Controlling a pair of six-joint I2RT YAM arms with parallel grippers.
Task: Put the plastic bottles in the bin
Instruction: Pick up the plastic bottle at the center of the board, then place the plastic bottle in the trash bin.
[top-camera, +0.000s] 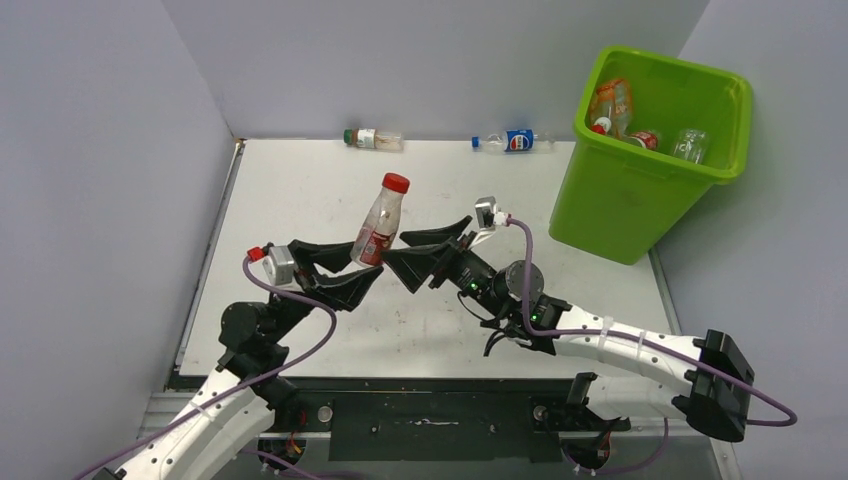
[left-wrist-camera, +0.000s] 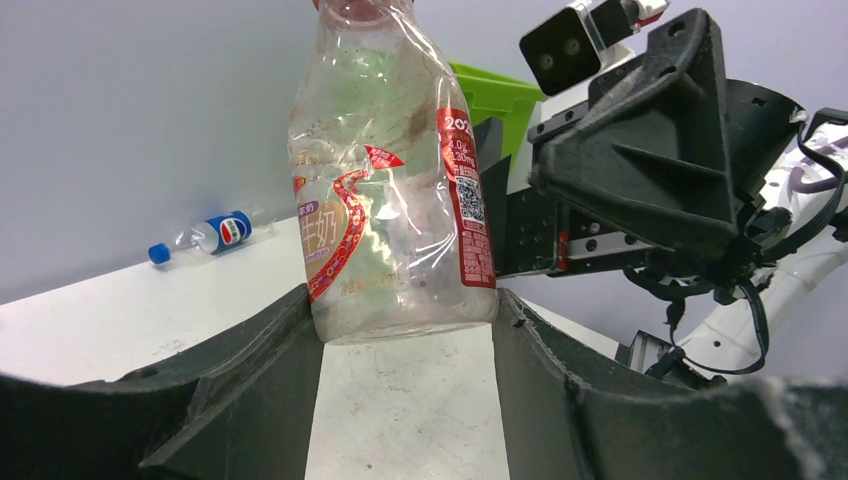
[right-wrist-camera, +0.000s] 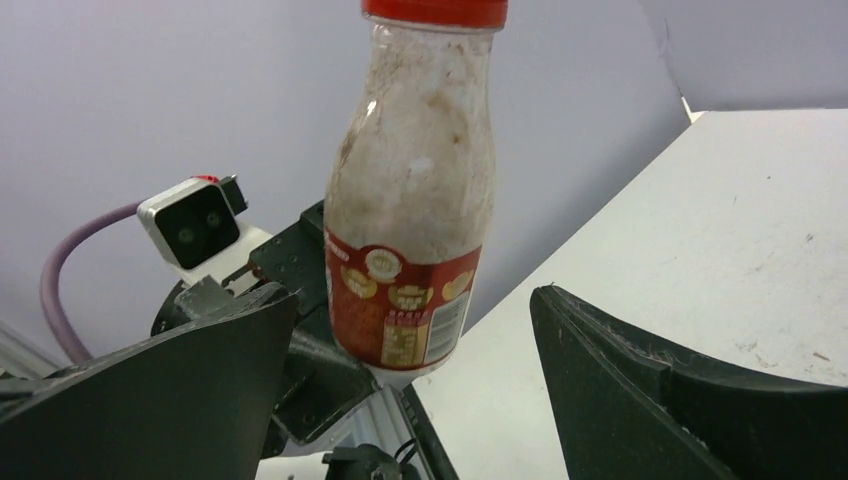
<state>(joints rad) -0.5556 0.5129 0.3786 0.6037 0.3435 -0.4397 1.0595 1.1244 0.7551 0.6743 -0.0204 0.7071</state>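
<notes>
My left gripper (top-camera: 366, 262) is shut on the base of a clear bottle with a red cap and red label (top-camera: 380, 222) and holds it nearly upright above the table. In the left wrist view the bottle (left-wrist-camera: 390, 200) is squeezed between my fingertips (left-wrist-camera: 405, 345). My right gripper (top-camera: 405, 252) is open, facing the bottle from the right; in its view the bottle (right-wrist-camera: 415, 200) stands between the wide-open jaws (right-wrist-camera: 415, 340), untouched. The lime-green bin (top-camera: 640, 190) stands at the far right with several bottles (top-camera: 612, 105) inside.
Two bottles lie at the table's back edge: one with a green cap (top-camera: 373, 138) and one with a blue label (top-camera: 515, 141), which also shows in the left wrist view (left-wrist-camera: 215, 233). Grey walls close in the left, back and right sides.
</notes>
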